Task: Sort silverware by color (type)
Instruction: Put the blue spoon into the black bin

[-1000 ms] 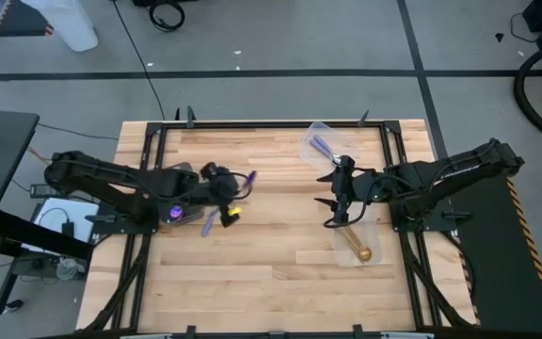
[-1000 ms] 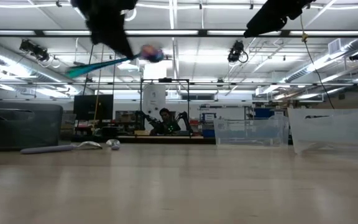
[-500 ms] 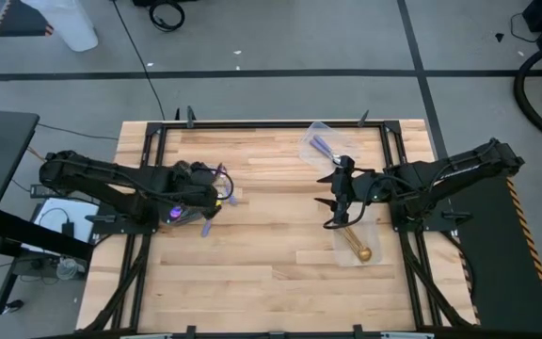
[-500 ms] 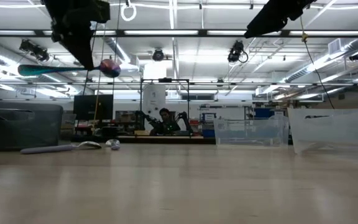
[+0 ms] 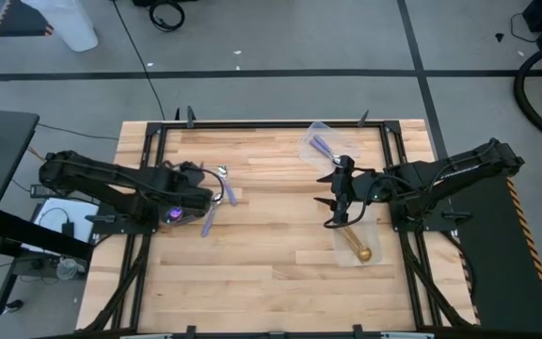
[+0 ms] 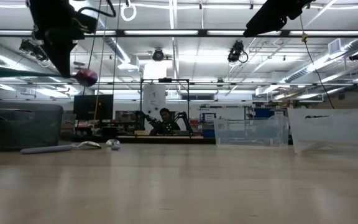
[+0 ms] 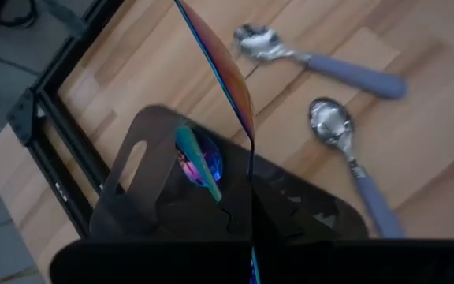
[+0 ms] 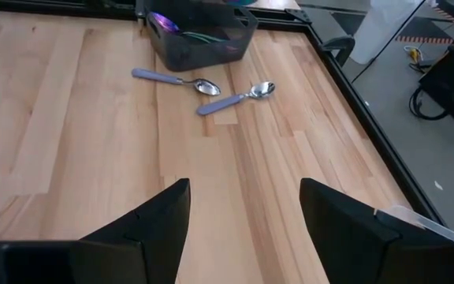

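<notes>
A: Over the dark grey tray (image 7: 140, 170), item one: the left gripper (image 6: 59, 53) is hovering with an iridescent spoon (image 6: 39, 73) pinched between its fingers, teal handle pointing one way and purple-blue bowl the other, level in the low view.

B: Tray contents?

A: Directly below the gripper, at least one more iridescent spoon (image 7: 197, 158) is lying in the tray. Just beyond the tray's edge, two silver spoons with lilac handles (image 8: 176, 79) (image 8: 235, 98) are lying on the bare wooden table (image 5: 271, 264), near each other but not touching.

B: Step in hand?

A: By my reading, the gripper is carrying a purple-blue piece to its group in the tray. The next move is calling for a descent until the spoon is inside the walls, then a release; the handle is long, so it may need to sit along the tray.

B: Item two, the other arm?

A: The right gripper (image 8: 243, 213) is waiting above mid-table, well apart from the tray, fingers spread wide and holding nothing. Near it, a gold spoon (image 5: 356, 245) is lying in a clear container, and a lilac-handled one (image 5: 322, 145) is sitting in another container toward the far edge.

B: Markings, brands, labels?

A: None legible on spoons, tray, containers or arms.
</notes>
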You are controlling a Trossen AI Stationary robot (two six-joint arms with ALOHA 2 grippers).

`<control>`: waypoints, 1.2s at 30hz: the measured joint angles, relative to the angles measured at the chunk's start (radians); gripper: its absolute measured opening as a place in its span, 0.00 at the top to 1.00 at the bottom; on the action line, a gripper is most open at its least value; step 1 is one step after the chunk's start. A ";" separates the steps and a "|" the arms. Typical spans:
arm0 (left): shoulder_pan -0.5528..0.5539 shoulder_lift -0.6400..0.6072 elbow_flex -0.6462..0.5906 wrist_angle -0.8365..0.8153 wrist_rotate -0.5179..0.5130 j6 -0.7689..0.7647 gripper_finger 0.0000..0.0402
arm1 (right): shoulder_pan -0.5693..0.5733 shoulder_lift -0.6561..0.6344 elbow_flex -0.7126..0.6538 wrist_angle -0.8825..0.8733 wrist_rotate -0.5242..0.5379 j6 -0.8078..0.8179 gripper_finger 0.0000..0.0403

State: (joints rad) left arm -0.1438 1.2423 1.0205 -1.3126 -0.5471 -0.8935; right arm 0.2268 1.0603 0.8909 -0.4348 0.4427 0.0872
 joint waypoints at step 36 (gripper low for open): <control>0.406 0.001 -0.218 0.140 0.243 0.258 1.00 | 0.000 0.001 0.000 0.044 0.000 -0.031 0.38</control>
State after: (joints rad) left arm 0.2620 1.2430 0.8021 -1.1725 -0.3037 -0.6352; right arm 0.2268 1.0611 0.8906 -0.3908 0.4427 0.0563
